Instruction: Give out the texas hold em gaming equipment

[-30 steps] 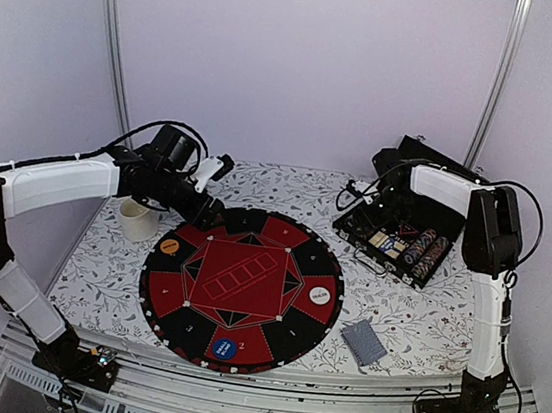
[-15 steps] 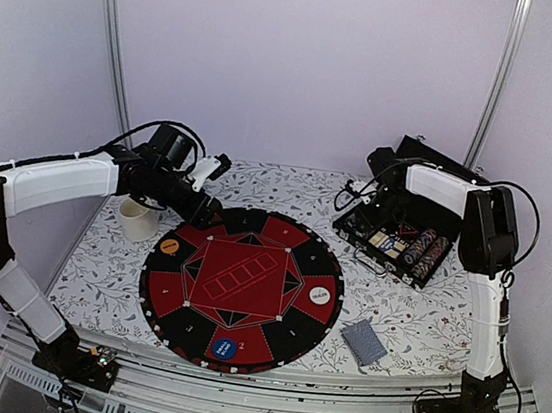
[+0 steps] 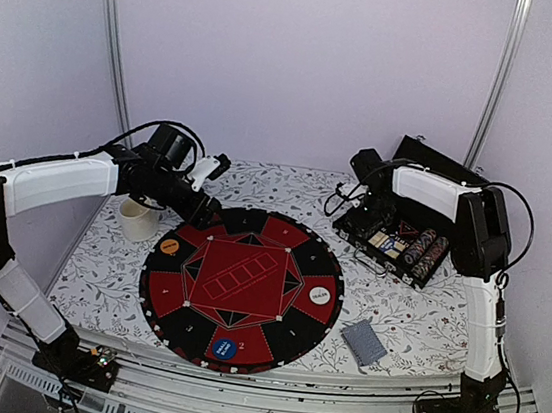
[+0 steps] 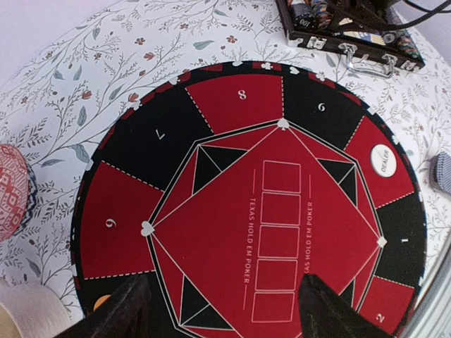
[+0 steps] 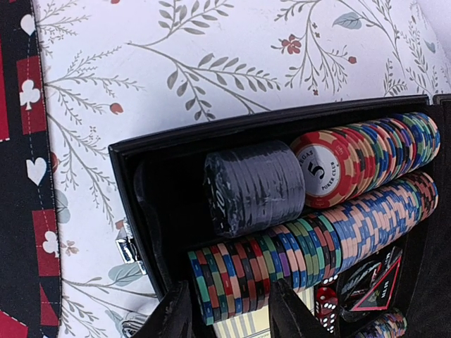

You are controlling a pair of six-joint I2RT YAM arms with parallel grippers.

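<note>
The left pincer [image 4: 225, 282] hangs over the far left side of the round red and black poker mat [image 3: 241, 288]. Its jaws stand wide, with only the mat's printing between them. Just off that edge of the mat the white cup [image 3: 137, 220] stands on the flowered counter [image 3: 423, 325], and the left wrist view shows a pink patterned bowl [image 4: 10, 193] beside it.

On the mat's outer ring lie an orange disc [image 3: 169, 247] at the left, a white disc [image 3: 320, 295] at the right and a blue disc [image 3: 224, 347] at the near edge. A grey folded cloth [image 3: 364, 340] lies on the counter off the mat's near right side.

The right pincer [image 5: 232, 304] is down at the left end of the open black case [image 3: 398, 242], which sits at the far right of the counter. In the case, rows of striped poker chips [image 5: 352, 162] lie on edge, with a short stack of black chips [image 5: 254, 186] at the head of the upper row and red dice [image 5: 325, 299] lower down. The two fingers [image 5: 176, 310] stand fairly close together on either side of the end of the lower chip row. I cannot tell whether they are pressing on the chips.

Compared with a second ago, the right arm has swung leftward along the case and its elbow has drawn in from the right. The left arm, discs and cloth lie as they did.
</note>
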